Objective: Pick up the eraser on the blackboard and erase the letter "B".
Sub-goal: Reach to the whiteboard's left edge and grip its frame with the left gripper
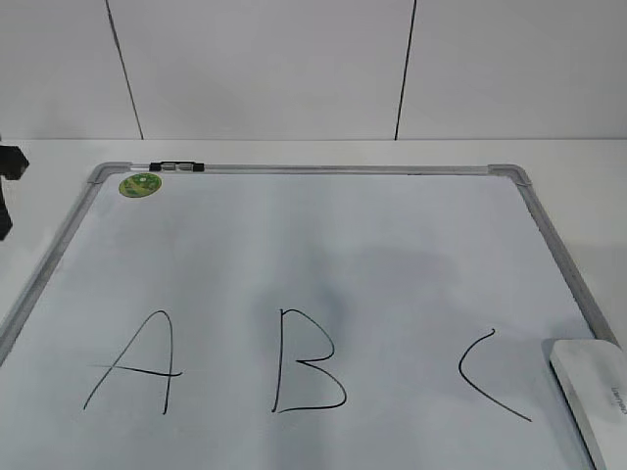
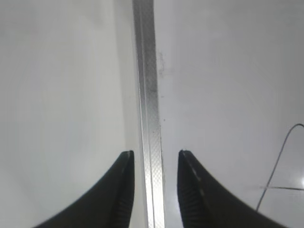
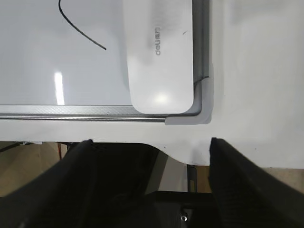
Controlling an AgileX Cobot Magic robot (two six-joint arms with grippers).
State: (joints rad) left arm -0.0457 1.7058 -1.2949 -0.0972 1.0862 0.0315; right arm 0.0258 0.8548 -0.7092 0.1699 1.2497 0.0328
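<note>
The blackboard point(image 1: 294, 245) is a white board with a grey frame lying flat on the table. On it are black letters "A" point(image 1: 135, 364), "B" point(image 1: 306, 362) and "C" point(image 1: 490, 374). The white eraser point(image 1: 596, 392) lies at the board's near right corner; it also shows in the right wrist view point(image 3: 159, 52). My right gripper point(image 3: 149, 142) is open and empty, above the table's front edge, short of the eraser. My left gripper point(image 2: 156, 154) is open and empty, high above the board's left frame rail point(image 2: 148, 95). Only my left gripper shows in the exterior view.
A round green sticker point(image 1: 140, 184) sits at the board's far left corner, with a marker point(image 1: 176, 166) on the far frame rail. The dark object point(image 1: 8, 186) at the left edge is my left gripper. The table's front edge and floor point(image 3: 28, 161) lie below the right gripper.
</note>
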